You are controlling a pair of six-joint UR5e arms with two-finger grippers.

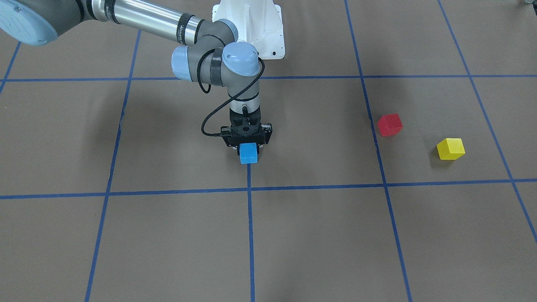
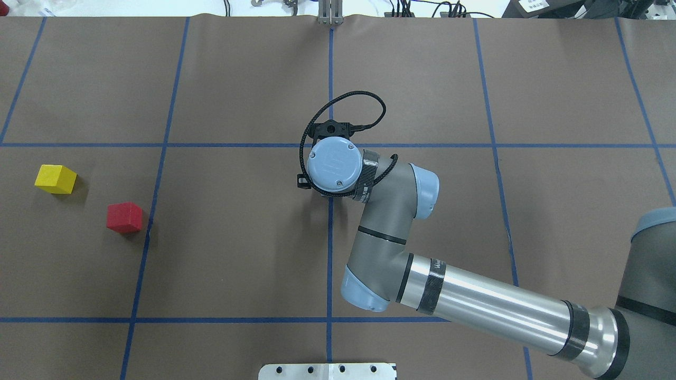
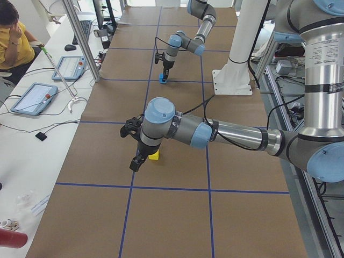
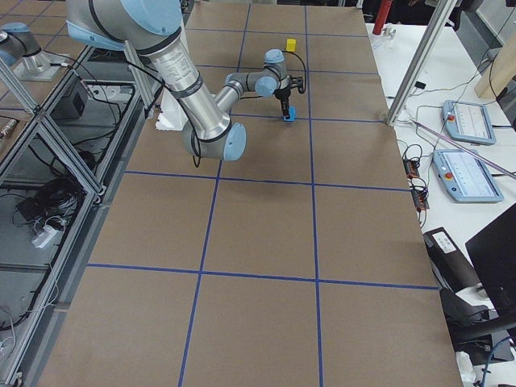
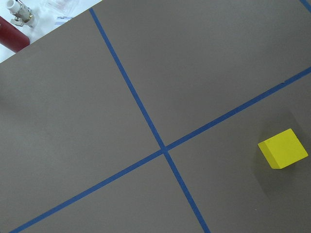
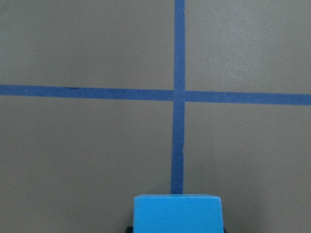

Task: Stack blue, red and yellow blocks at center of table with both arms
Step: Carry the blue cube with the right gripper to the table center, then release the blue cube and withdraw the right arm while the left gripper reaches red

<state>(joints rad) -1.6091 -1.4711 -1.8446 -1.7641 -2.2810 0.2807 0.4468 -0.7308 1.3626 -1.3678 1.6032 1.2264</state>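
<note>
My right gripper [image 1: 248, 149] points straight down at the table's centre, shut on the blue block [image 1: 248, 153], which is at or just above the table on a blue tape line. The block fills the bottom of the right wrist view [image 6: 177, 213]. The red block [image 1: 389, 124] and the yellow block [image 1: 450, 149] lie apart on the robot's left side, also in the overhead view [image 2: 124, 217] [image 2: 55, 179]. My left gripper [image 3: 136, 163] shows only in the exterior left view, high above the yellow block [image 3: 154, 156]; I cannot tell if it is open. The left wrist view shows the yellow block [image 5: 283, 148] from above.
Blue tape lines [image 2: 330, 232] divide the brown table into squares. The robot's white base plate [image 1: 256, 29] is at the rear centre. My right forearm [image 2: 475, 301] stretches over the robot's right half. Tablets and an operator [image 3: 13, 37] are beside the table's far edge.
</note>
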